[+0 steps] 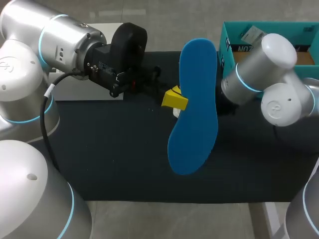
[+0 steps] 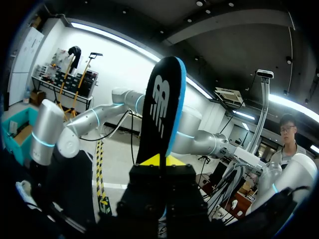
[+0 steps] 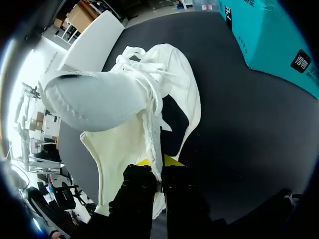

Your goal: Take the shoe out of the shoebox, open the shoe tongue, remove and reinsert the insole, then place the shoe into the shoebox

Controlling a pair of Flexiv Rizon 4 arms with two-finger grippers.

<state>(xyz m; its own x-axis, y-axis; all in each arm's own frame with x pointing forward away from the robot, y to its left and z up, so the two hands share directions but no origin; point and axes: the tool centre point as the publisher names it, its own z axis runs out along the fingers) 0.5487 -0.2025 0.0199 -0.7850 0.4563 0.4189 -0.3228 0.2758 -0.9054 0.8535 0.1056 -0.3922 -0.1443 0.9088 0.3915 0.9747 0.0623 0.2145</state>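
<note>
Head view: the teal shoebox (image 1: pixel 225 39) stands at the far right with a paper slip (image 1: pixel 251 34) inside. The left hand (image 1: pixel 175 99) grasps the blue insole (image 1: pixel 192 107) above the black mat (image 1: pixel 109 159).

Left wrist view: the fingers are clenched on the upright insole.

Right wrist view: the right hand (image 3: pixel 158 162) pinches the white shoe (image 3: pixel 119 144) at its edge, over the mat and apart from the shoebox.

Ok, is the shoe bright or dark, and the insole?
Right wrist view: the white shoe is brightly lit and stands out sharply against the dark mat. Left wrist view: the insole shows its black face, dark against bright room lighting. Head view: its blue side is evenly lit, without glare.
</note>
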